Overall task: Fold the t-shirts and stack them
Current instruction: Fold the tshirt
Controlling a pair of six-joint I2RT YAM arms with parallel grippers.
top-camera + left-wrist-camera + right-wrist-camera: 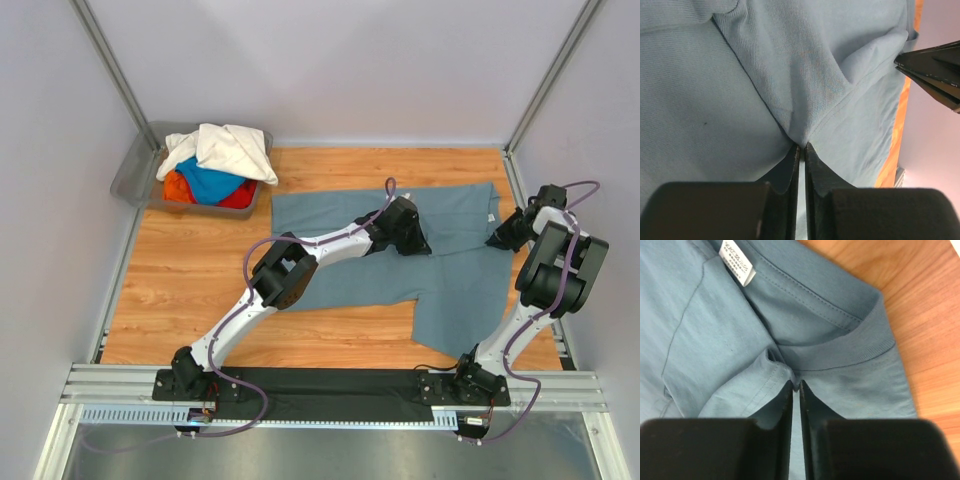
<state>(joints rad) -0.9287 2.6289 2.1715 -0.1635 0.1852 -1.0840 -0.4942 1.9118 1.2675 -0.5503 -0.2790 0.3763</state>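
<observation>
We pinch the grey-blue t-shirt (455, 285), both jaws narrow: right gripper (795, 385) at its collar (840, 347) near the right edge of the table (190, 300), left gripper (801, 146) mid-cloth, leftward.

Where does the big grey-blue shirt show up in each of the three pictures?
Top view: shirt spread over the middle and right.
Left wrist: fills most of the picture, a fold pinched by the left gripper.
Right wrist: fills the left and centre, a fold by the collar pinched by the right gripper.
Shared landmark: the orange wooden table beside the shirt.
</observation>
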